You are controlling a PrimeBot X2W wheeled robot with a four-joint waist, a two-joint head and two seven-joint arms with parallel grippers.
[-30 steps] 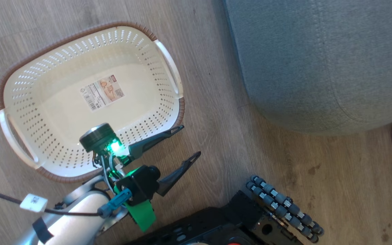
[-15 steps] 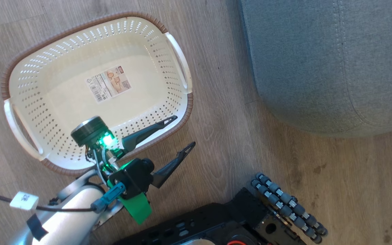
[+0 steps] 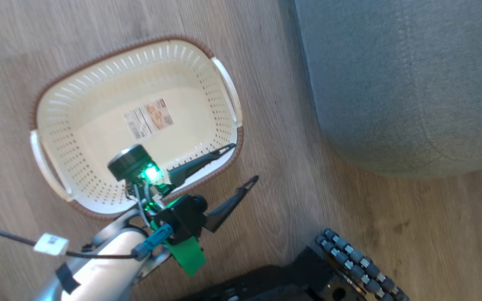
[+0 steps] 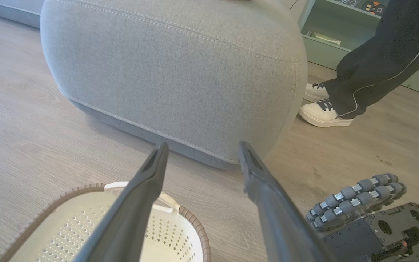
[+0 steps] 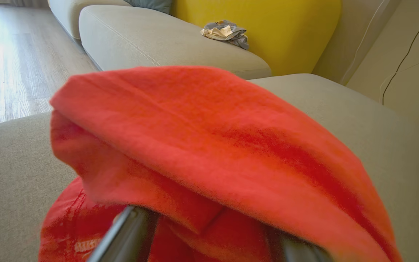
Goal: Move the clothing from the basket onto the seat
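Left gripper (image 3: 244,163) hangs spread over the near right rim of the basket (image 3: 63,159). Right gripper (image 5: 209,227) is spread, with red clothing (image 5: 213,138) draped across its fingers, over the seat (image 5: 9,174).

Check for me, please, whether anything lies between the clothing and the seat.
Nothing visible does: the clothing drapes over the right gripper, and the seat shows directly beyond it.

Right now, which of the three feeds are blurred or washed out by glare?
Head view: smeared throughout, holes of the oval cream-white perforated plastic basket streaked. Left wrist view: sharp on the grey-green fabric seat. Right wrist view: the bright red fabric clothing sits close and soft-edged; sunlit wooden floor glares at upper left.
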